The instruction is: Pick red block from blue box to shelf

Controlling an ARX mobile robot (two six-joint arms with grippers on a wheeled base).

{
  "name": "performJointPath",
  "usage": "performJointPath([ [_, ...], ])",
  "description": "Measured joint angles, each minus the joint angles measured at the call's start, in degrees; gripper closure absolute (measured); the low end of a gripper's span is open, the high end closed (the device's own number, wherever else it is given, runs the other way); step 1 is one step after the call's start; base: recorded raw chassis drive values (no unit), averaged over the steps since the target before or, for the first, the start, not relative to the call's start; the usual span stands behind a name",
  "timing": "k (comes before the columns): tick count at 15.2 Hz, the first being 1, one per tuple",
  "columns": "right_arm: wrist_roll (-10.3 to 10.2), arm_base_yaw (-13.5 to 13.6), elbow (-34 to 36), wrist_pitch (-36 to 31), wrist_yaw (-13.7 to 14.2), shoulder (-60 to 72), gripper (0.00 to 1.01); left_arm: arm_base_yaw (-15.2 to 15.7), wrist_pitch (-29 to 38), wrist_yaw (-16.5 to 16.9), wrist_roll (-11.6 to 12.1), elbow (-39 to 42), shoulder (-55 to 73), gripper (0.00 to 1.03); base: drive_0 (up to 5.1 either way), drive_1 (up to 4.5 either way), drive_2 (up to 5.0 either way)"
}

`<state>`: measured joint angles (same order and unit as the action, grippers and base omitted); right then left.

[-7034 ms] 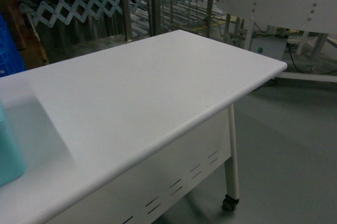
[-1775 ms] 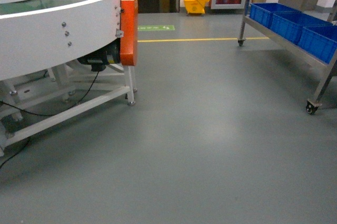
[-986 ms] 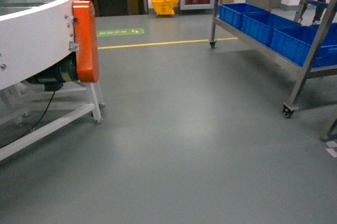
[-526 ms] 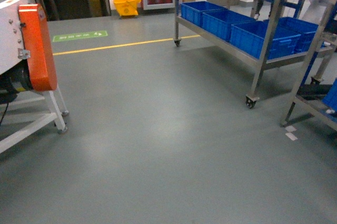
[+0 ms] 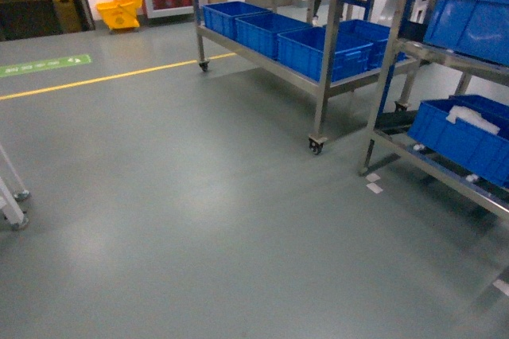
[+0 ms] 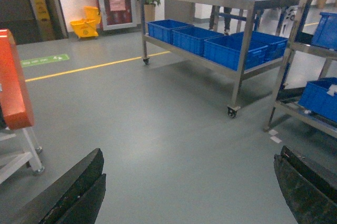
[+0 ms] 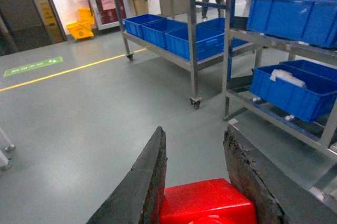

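In the right wrist view the red block (image 7: pixel 205 203) sits clamped between the two dark fingers of my right gripper (image 7: pixel 194 135), which is shut on it. My left gripper (image 6: pixel 189 166) is open with only grey floor between its fingers. The shelf (image 5: pixel 318 76), a steel rack on castors holding dark blue crates (image 5: pixel 318 51), stands ahead to the right; it also shows in the left wrist view as the shelf (image 6: pixel 239 56) and in the right wrist view as the shelf (image 7: pixel 192 50). The blue box is out of view. Neither gripper shows in the head view.
A second steel rack (image 5: pixel 445 156) with blue crates stands at the far right, close by. A yellow floor line (image 5: pixel 103 78) and a yellow mop bucket (image 5: pixel 119 11) lie at the back. An orange-guarded machine (image 6: pixel 13 87) is on the left. Grey floor (image 5: pixel 175 220) stretches ahead.
The head view has swung right: the table and turquoise tub are gone, the round white machine has slid off the left, and the steel racks have come further into view.
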<state>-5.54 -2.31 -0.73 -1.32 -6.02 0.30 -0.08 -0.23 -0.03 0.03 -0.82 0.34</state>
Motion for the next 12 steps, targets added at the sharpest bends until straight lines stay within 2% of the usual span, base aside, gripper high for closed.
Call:
performJointPath([
  [12,0.0,0.0,0.0,0.0,0.0,0.0,0.73,0.0,0.0,0.0,0.0,0.0,0.0,0.05,-1.5,-1.53,-1.5],
])
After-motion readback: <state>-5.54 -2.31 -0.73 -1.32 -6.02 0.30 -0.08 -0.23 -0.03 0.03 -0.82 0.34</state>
